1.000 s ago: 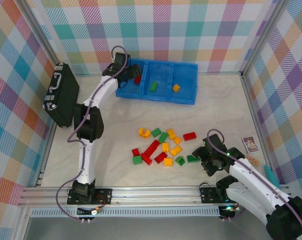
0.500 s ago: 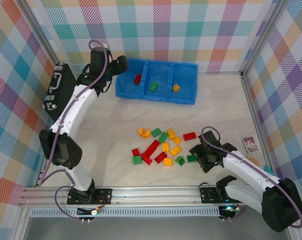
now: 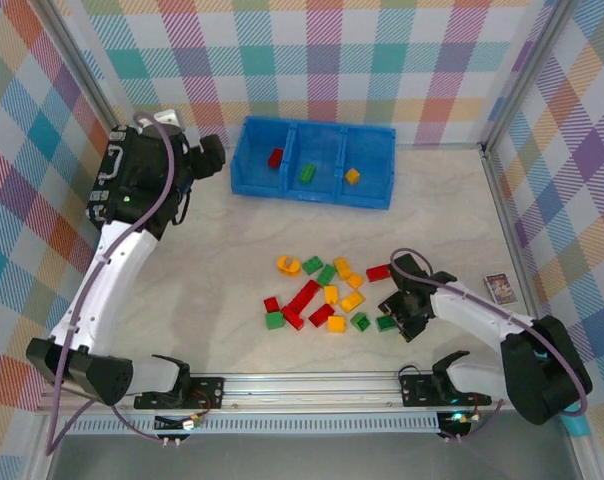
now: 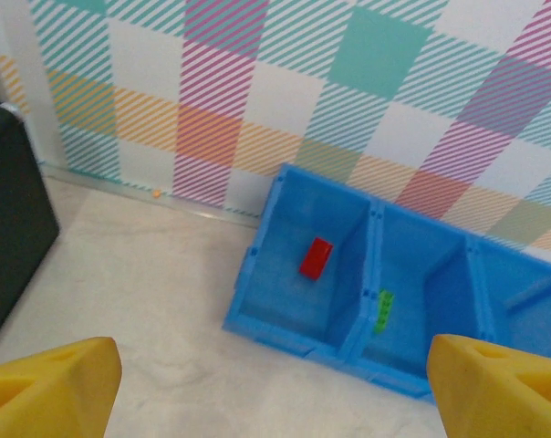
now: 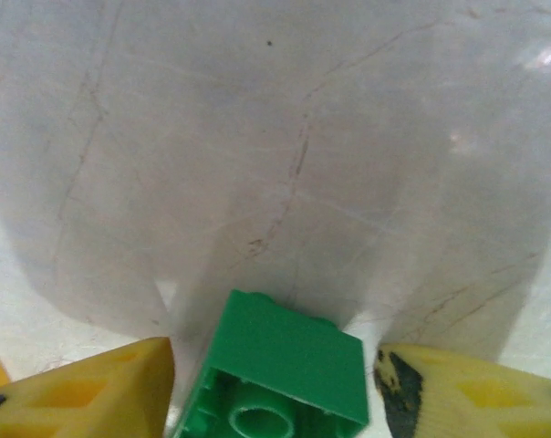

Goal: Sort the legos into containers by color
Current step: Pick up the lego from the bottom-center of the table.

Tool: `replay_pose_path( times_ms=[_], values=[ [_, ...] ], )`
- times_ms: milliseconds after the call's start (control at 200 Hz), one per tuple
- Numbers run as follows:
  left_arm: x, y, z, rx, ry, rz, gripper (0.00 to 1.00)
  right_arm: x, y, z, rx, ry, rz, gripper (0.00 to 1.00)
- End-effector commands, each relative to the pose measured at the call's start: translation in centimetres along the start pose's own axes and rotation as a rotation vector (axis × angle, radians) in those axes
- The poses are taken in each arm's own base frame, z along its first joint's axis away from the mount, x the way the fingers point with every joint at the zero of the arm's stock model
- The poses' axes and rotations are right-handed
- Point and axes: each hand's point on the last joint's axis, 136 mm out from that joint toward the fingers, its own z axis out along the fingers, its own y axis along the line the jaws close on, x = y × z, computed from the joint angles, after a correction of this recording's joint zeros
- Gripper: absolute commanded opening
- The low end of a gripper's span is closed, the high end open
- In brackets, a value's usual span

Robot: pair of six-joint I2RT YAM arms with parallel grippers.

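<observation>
Nearest the arm bases, the right hand (image 3: 397, 318) is being held low over the desk (image 3: 212, 260), at the right-hand end of the loose legos (image 3: 327, 295). In the right wrist view its two yellow fingers (image 5: 84, 392) are being kept close on either side of a green brick (image 5: 275, 365). The brick is being seen tipped, with its hollow underside toward the camera. Whether the fingers are actually being pressed against it cannot be told, so a firm grip is not being recorded.

The other loose legos, red, green and yellow-orange, are being left in a scattered group on the desk just left of that hand, some touching and some apart. A small printed card (image 3: 498, 289) is being noted on the desk to the right, near the side wall and apart from the bricks.

Further back on the left, the left hand (image 3: 207, 155) is being held above the desk, just left of the blue bin (image 3: 377, 195) and beside the black case (image 3: 107, 190). In the left wrist view its fingers are being held wide apart with nothing between them, so this hand is being recorded as open and empty.

At the far side, the bin is being observed near the checked back wall, with three compartments side by side. A red lego (image 3: 275, 157) is being carried in the left compartment, a green lego (image 3: 308, 171) in the middle one and a yellow lego (image 3: 352, 176) in the right one.
</observation>
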Motion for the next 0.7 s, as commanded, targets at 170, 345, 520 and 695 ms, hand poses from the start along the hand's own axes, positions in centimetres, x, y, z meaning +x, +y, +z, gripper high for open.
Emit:
replay_pose_path(
  times_ms=[170, 345, 520, 695],
  values=[
    [4.8, 5.0, -4.8, -0.120, 0.116, 0.124, 0.90, -2.1, 6.4, 0.6, -0.128, -0.082, -0.223, 0.41],
    [7.1, 7.0, -7.9, -0.135, 0.159, 0.191, 0.91, -3.9, 11.7, -2.5, -0.122, -0.163, -0.472, 0.34],
    [10.4, 8.9, -10.0, -0.150, 0.229, 0.229, 0.93, -5.7, 17.5, -7.7, -0.154, -0.271, -0.655, 0.29],
    [12.9, 9.0, -10.8, -0.103, 0.283, 0.226, 0.94, -7.9, 25.8, -13.6, -0.266, -0.454, -0.814, 0.29]
  ],
)
